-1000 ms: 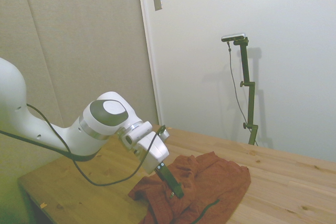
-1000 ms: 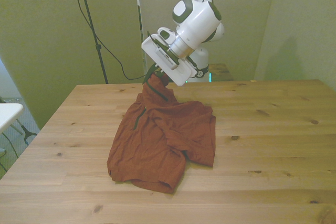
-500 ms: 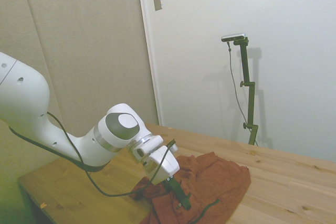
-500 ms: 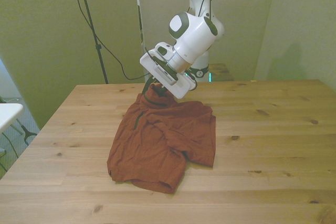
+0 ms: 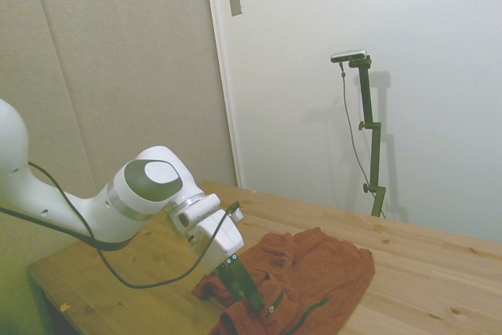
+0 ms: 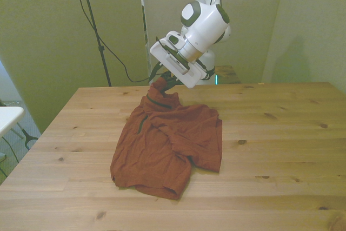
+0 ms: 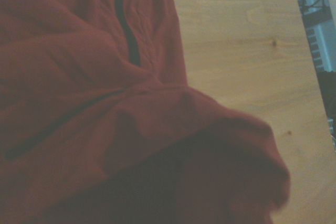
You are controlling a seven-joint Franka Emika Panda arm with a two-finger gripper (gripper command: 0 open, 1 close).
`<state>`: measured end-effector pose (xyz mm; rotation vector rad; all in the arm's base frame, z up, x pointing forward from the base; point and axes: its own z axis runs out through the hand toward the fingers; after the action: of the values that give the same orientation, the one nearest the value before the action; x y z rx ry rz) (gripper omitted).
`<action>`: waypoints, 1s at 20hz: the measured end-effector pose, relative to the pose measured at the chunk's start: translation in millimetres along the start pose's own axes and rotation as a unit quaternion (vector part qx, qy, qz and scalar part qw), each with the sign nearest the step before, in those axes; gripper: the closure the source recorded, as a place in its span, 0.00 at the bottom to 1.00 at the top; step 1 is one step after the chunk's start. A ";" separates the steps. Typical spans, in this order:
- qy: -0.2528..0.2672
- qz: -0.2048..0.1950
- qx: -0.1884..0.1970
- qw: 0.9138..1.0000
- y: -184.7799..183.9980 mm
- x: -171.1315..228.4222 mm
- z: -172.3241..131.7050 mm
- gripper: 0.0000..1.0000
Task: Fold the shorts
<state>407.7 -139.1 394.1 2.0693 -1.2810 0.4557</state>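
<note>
1. One garment was the whole job: the shorts (image 6: 165,142) lay rumpled on the wooden bench (image 6: 270,150), toward the front view's left of the middle, with thin dark green trim lines showing on the rust-orange cloth.
2. Its far edge was bunched into a small peak that rose off the bench, while the rest of the cloth spread flat and wrinkled toward the near side.
3. In the wrist view the shorts (image 7: 94,103) filled most of the frame, with a raised fold close to the lens and bare bench (image 7: 241,51) beside it.
4. At that peak sat the gripper (image 5: 249,297), its dark fingers closed on the pinched cloth, as far as the side view showed.
5. Judged from this, the step in hand was letting go of the held edge.
6. To fold well after that, the next lift probably needed just enough height for the edge to clear the lower layer without dragging the whole piece.
7. Travel should likely run straight across toward the near hem, so the crease would fall square.
8. Releasing low and only once the edges lined up would probably keep the fold from slumping.
</note>
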 end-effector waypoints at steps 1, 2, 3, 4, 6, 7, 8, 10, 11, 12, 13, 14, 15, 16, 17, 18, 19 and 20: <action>-0.002 -0.004 -0.008 1.000 8.1 -1.5 0.5 0.00; -0.007 -0.008 -0.020 1.000 16.5 -3.5 4.7 0.00; -0.013 -0.011 -0.030 0.999 24.7 -5.5 11.5 0.00; -0.020 -0.013 -0.041 0.999 32.5 -6.9 20.6 0.00; -0.034 -0.015 -0.063 0.997 48.3 -9.2 43.2 0.00; -0.039 -0.016 -0.071 0.997 54.5 -10.0 52.4 0.00; -0.044 -0.015 -0.077 0.996 59.5 -10.6 59.3 0.00; -0.048 -0.012 -0.078 0.996 63.6 -10.3 64.8 0.00; -0.045 -0.010 -0.069 0.997 62.2 -7.4 62.8 0.00; -0.038 -0.006 -0.058 0.998 58.9 -1.2 57.3 0.00; -0.029 -0.002 -0.041 0.999 53.5 6.7 48.3 0.00; -0.017 0.001 -0.020 1.000 45.0 15.0 34.8 0.00; -0.004 -0.001 0.003 1.000 33.4 19.8 19.0 0.00; 0.009 -0.011 0.027 1.000 17.8 19.3 1.3 0.00; 0.019 -0.026 0.048 0.998 -0.1 13.0 -15.9 0.00; 0.026 -0.044 0.062 0.997 -17.5 3.3 -29.4 0.00; 0.032 -0.062 0.074 0.995 -34.1 -7.9 -40.3 0.00; 0.037 -0.080 0.080 0.993 -48.9 -19.9 -48.0 0.00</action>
<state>444.0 -78.0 400.2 2.2447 -1.0556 0.5726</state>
